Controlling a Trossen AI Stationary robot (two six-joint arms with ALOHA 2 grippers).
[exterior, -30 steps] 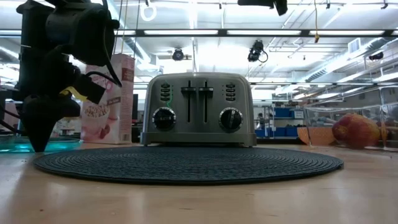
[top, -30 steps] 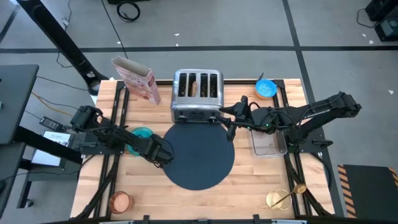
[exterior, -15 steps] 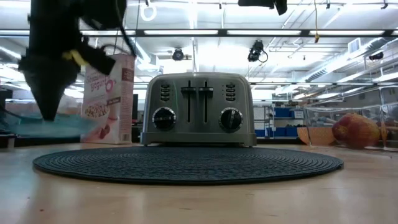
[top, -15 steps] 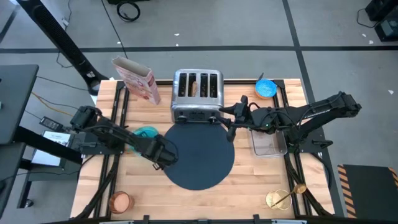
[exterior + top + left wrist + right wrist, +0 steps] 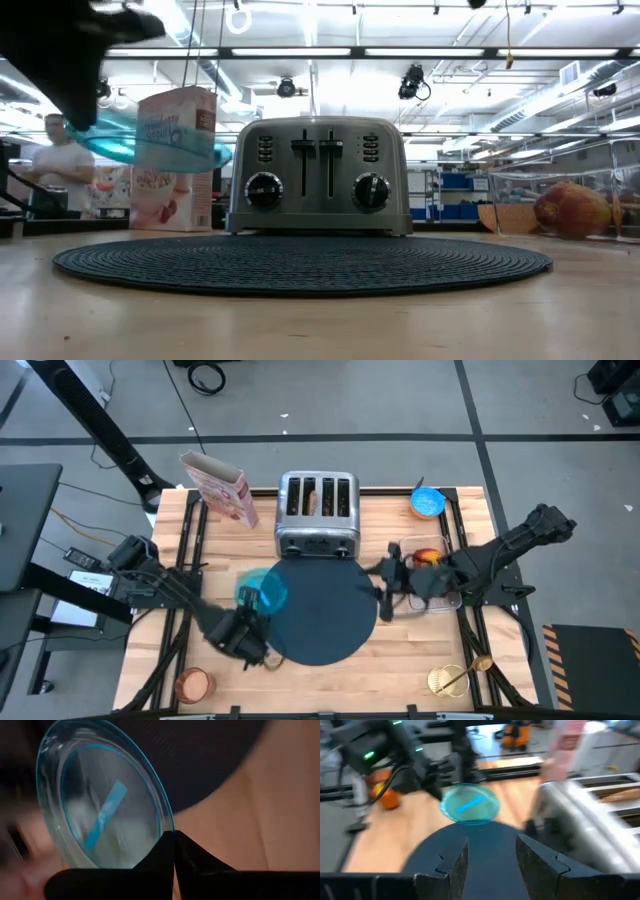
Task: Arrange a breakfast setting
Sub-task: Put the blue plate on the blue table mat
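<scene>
The teal plate (image 5: 263, 592) hangs tilted over the left edge of the round dark navy mat (image 5: 325, 610), with my left gripper (image 5: 252, 618) shut on it. The low view shows the plate (image 5: 150, 148) well above the mat (image 5: 300, 262). My right gripper (image 5: 385, 595) is open over the mat's right edge, holding nothing. A toast slice (image 5: 312, 500) stands in the toaster. The blue bowl (image 5: 428, 502) is at the far right, the copper cup (image 5: 193, 685) near left, the gold spoon (image 5: 462, 678) near right. The red-orange fruit (image 5: 428, 557) lies in a clear tray. My left gripper pinches the plate's rim (image 5: 169, 822) between its two fingers (image 5: 160, 855), at the edge nearest the table's front. The fingers slant down from the near left. The plate is lifted clear of table and mat and tilts, its hollow side facing up.
The chrome toaster (image 5: 317, 515) stands just behind the mat and the pink cereal box (image 5: 220, 490) at the far left. The clear tray (image 5: 432, 585) sits right of the mat. A person (image 5: 62, 170) shows in the room beyond the table.
My left gripper has risen and swung toward the table's near edge and the mat while rolling its wrist. The plate has come up off the table beside the mat and now hangs tilted over the mat's left edge. My right gripper has drawn from the toaster toward the near edge.
</scene>
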